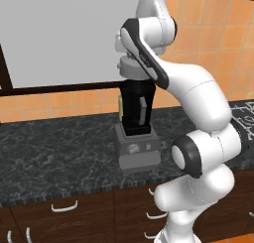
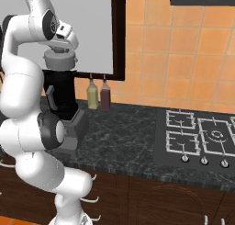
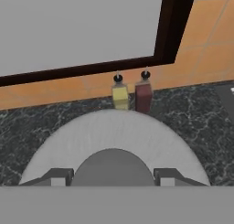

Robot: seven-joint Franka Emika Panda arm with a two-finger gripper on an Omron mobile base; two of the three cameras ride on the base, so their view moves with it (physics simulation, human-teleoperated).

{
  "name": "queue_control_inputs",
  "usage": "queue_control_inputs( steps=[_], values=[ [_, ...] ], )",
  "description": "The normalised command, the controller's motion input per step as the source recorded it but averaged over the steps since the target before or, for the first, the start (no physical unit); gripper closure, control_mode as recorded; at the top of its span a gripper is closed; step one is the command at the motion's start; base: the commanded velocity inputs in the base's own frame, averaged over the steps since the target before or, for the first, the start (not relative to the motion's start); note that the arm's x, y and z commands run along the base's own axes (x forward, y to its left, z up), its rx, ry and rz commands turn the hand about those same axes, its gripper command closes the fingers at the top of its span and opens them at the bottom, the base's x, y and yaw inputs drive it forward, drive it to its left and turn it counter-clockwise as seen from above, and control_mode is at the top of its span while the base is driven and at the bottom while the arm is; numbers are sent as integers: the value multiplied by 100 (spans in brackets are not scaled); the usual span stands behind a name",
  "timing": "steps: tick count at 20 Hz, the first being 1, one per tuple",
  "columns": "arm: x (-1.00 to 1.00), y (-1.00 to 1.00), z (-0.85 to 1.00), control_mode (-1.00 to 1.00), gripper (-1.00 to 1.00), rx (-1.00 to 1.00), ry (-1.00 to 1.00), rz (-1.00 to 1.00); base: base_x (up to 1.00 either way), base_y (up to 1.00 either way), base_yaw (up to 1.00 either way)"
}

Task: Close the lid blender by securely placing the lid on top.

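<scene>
Our hand point(image 3: 112, 177) grips the lid point(image 3: 114, 136) by its knob, atop the blender point(image 1: 135, 133) on the surface point(image 1: 54, 152).

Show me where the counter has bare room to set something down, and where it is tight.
Bare counter lies left of the blender, and between the two bottles and the stove. It is crowded at the blender, where the gripper holds the lid over the jar.
</scene>
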Motion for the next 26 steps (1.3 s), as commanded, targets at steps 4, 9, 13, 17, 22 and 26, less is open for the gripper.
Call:
queue_control_inputs(
  steps=[4, 9, 13, 17, 22, 26],
  values=[
    [19, 0, 0, -100, 100, 0, 0, -2, 0, 0, 0],
    [5, 0, 0, -100, 100, 0, 0, -2, 0, 0, 0],
    [0, 1, 0, -100, 100, 0, 0, -1, 0, 0, 0],
    [-4, 10, -12, -100, 100, 0, 0, 0, 0, 0, 0],
    [-17, 13, -39, -100, 100, 0, 4, 0, 0, 0, 0],
    [-45, 10, -1, -100, 100, 0, 10, 0, 0, 0, 0]
  ],
)
